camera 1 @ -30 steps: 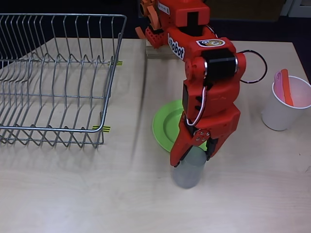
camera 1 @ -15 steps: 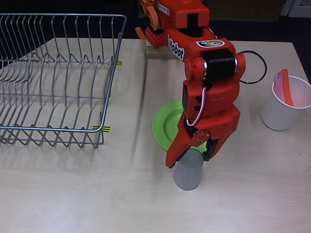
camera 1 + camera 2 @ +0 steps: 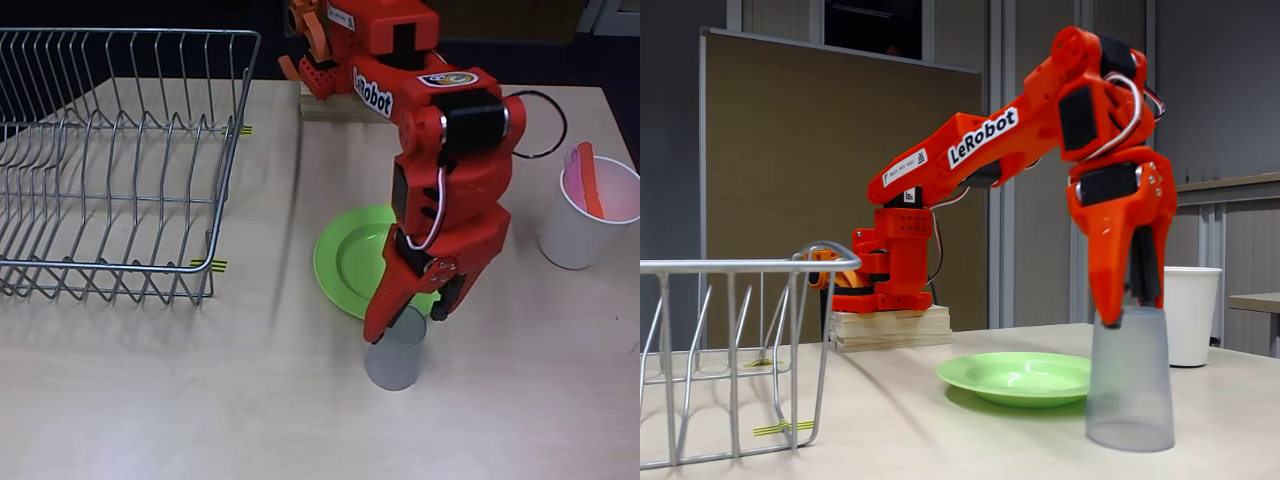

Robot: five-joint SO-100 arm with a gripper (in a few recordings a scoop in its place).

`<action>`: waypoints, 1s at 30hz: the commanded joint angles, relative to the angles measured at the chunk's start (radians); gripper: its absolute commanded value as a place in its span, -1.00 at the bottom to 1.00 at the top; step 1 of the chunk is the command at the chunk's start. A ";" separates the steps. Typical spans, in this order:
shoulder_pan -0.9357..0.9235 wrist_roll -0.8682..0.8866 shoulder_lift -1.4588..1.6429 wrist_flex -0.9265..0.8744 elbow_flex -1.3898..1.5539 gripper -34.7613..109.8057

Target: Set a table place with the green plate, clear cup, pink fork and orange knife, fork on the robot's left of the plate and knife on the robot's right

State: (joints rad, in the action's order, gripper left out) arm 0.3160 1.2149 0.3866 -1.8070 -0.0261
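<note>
Frosted clear cup (image 3: 395, 352) stood upside down on the table (image 3: 200, 400) in the overhead view, just below the green plate (image 3: 350, 262), and the gripper (image 3: 405, 318) hung over its upturned base, fingers parted, one on either side. Pink fork (image 3: 573, 165) and orange knife (image 3: 590, 180) sat in the white cup (image 3: 585, 225). Over to the fixed view: the gripper (image 3: 1125, 312) met the clear cup's (image 3: 1130, 380) upturned base; I couldn't tell whether it pinched.

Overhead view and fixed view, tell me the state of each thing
clear cup: upside down on table, beside plate
pincer: open, tips at cup's upturned base
green plate: flat, empty
pink fork: standing in white cup
orange knife: standing in white cup
dish rack: empty
</note>
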 commanded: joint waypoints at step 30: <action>0.190 -0.028 1.108 0.087 1.177 -0.09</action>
State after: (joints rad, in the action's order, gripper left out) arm 0.4633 1.1720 1.3975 -1.7641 1.0784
